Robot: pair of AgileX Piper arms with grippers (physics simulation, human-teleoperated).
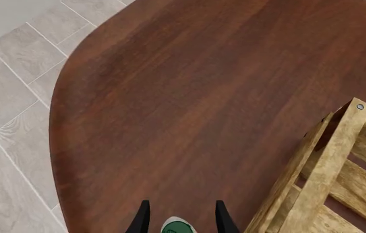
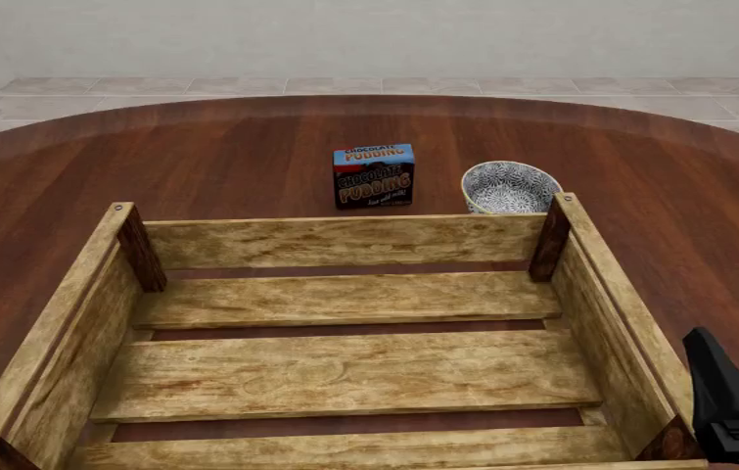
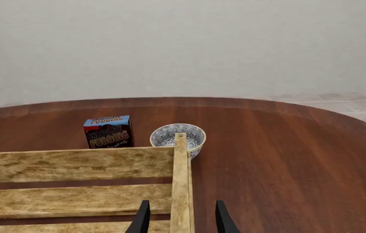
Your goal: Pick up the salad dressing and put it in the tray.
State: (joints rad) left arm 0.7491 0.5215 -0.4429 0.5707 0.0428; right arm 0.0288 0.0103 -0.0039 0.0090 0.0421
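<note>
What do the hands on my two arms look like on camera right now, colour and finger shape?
Both wrist views show the same thing: two slim black fingers, tapering to points, matte, with no markings or cables visible. That goes for the left hand and the right hand alike. In the front view only the right hand shows, as a black angular wedge-shaped finger above a dark block at the frame's corner. The arms themselves are out of view.

A round dark wooden table [image 2: 212, 157] carries the crate [image 2: 343, 240]; just behind its far wall stand a pudding box [image 2: 373, 176] and a speckled bowl [image 2: 510, 188].
</note>
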